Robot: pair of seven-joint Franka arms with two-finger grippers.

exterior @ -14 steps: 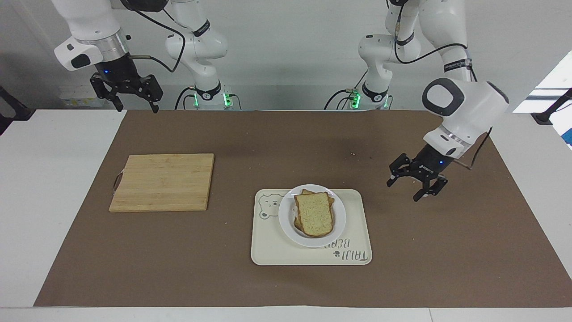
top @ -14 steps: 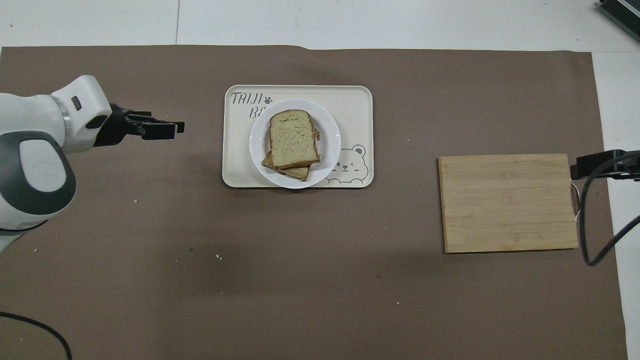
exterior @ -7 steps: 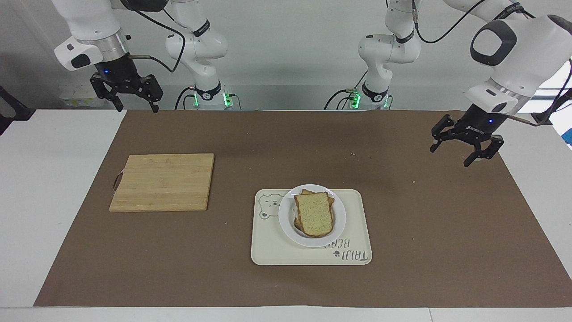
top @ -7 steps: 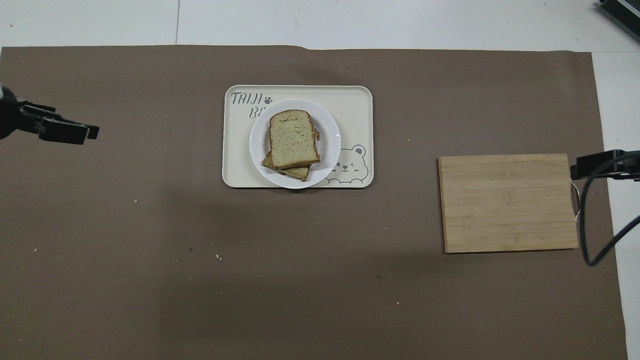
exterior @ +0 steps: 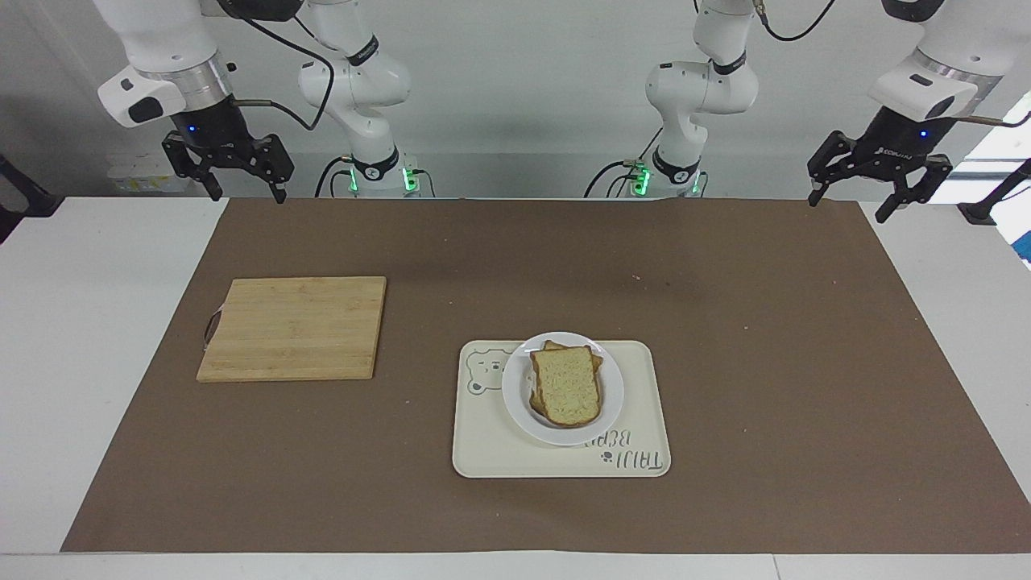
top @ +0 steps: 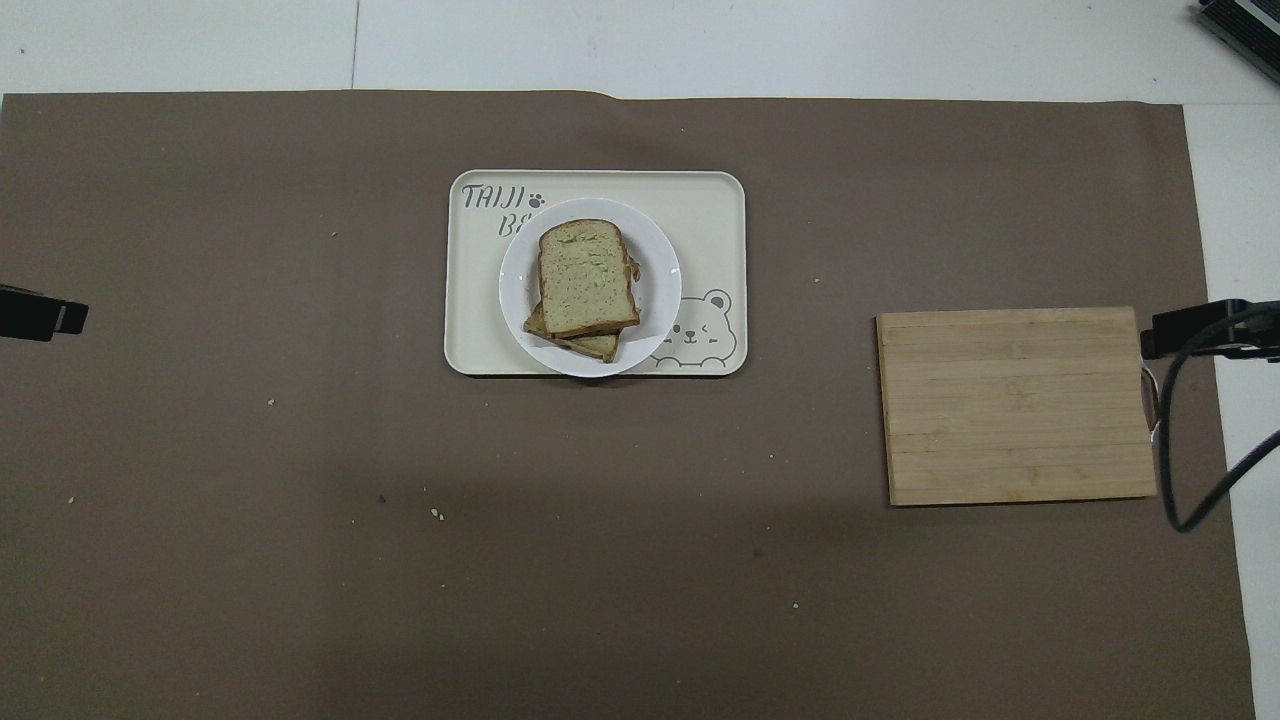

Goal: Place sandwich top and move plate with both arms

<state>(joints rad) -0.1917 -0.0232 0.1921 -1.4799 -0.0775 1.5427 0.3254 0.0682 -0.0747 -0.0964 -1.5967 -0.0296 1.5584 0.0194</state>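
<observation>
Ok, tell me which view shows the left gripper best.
The facing view. There the left gripper shows whole, open and empty, raised over the mat's corner at the left arm's end. The overhead view catches only a black tip at its edge.

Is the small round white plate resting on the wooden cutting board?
No, the small round white plate sits on the cream rectangular tray, apart from the wooden cutting board.

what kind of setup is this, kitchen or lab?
Most likely a robotics lab staged as a kitchen task: two arms bolted at a white table, a brown mat as work surface, and props only: a cutting board and a plate on a tray.
</observation>
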